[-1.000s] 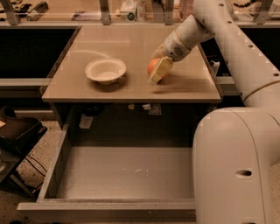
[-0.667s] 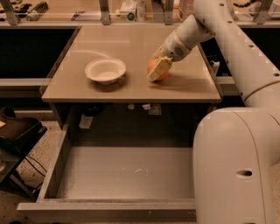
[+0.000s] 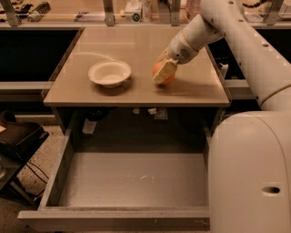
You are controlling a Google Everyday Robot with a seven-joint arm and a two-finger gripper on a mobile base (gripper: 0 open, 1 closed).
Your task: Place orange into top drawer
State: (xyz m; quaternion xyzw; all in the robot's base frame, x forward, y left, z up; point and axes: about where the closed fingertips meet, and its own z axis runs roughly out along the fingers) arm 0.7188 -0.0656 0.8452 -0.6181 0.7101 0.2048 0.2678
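The orange (image 3: 158,69) is on the right half of the beige tabletop (image 3: 136,45). My gripper (image 3: 163,73) comes down from the upper right and is shut on it, one cream finger (image 3: 165,71) lying across its front. The orange sits at or barely above the table surface; I cannot tell which. The top drawer (image 3: 132,179) is pulled wide open below the table's front edge, and its flat scuffed grey bottom is bare.
A shallow off-white bowl (image 3: 109,73) stands on the tabletop left of the orange. My large white arm and base (image 3: 250,173) cover the right side of the view and the drawer's right edge. Clutter lines the shelf behind the table (image 3: 136,9).
The gripper and the orange have barely moved. The bowl and the drawer have not moved.
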